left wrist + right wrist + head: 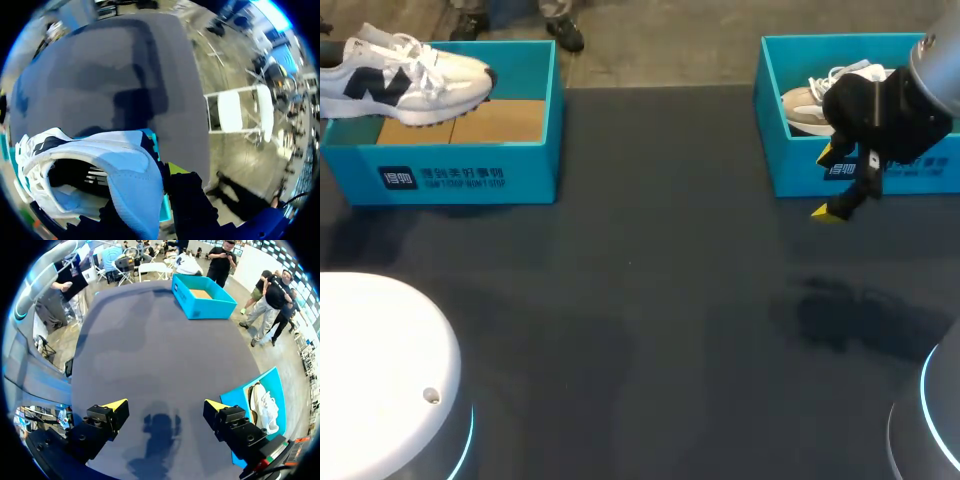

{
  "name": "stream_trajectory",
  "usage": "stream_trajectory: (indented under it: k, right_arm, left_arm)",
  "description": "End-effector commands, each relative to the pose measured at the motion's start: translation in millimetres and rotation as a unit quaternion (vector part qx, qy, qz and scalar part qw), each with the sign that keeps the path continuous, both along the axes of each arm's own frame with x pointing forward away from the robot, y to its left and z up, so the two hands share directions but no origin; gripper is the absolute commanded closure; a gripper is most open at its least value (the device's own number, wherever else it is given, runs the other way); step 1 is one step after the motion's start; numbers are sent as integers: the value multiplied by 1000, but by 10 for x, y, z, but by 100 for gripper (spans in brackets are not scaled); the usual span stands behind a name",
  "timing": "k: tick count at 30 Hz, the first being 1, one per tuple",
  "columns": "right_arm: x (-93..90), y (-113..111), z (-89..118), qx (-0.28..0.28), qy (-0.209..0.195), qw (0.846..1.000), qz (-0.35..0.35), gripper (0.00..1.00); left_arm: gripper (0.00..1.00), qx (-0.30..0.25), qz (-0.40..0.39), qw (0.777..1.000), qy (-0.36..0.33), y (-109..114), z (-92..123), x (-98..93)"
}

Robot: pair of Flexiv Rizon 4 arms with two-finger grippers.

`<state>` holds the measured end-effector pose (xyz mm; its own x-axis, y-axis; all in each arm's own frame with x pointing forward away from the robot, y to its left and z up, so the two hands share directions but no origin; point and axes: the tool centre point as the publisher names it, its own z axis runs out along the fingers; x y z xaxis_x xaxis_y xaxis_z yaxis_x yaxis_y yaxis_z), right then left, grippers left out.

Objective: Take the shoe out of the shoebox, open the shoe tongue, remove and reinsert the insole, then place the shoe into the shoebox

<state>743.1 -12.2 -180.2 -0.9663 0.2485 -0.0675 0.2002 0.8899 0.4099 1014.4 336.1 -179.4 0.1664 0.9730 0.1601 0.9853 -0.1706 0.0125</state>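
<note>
A white sneaker with a dark side logo (405, 75) hangs over the left teal shoebox (470, 175), toe toward the table's middle. In the left wrist view my left gripper (147, 177) is shut on the sneaker's heel (127, 172); one yellow fingertip (176, 167) shows beside it, and the other is hidden behind the shoe. My right gripper (842, 182) hangs open and empty in front of the right teal shoebox (800, 180), which holds a beige and white shoe (810, 105). In its own view the right gripper (165, 407) is wide open above bare table.
The dark table (640, 300) stretches between the two boxes. The left box shows a brown cardboard floor (505, 120). A white arm part shows at the near left corner (380, 380) and a dark grey one at the near right corner (930, 420).
</note>
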Motion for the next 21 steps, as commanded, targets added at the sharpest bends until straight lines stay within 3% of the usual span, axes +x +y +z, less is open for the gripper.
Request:
stream_trajectory:
  k: [1, 10, 21]
  right_arm:
    - [6, 12, -8, -2, 0, 1000, -1, 0]
    - [6, 12, -8, -2, 0, 1000, -1, 0]
    - [6, 12, -8, -2, 0, 1000, -1, 0]
  left_arm:
    - [100, -17, 11, 1000, -10, 50, -15, -51]
    - [100, -11, 32, 999, 0, 70, -129, 29]
    - [100, -8, 54, 999, -1, -40, -288, 346]
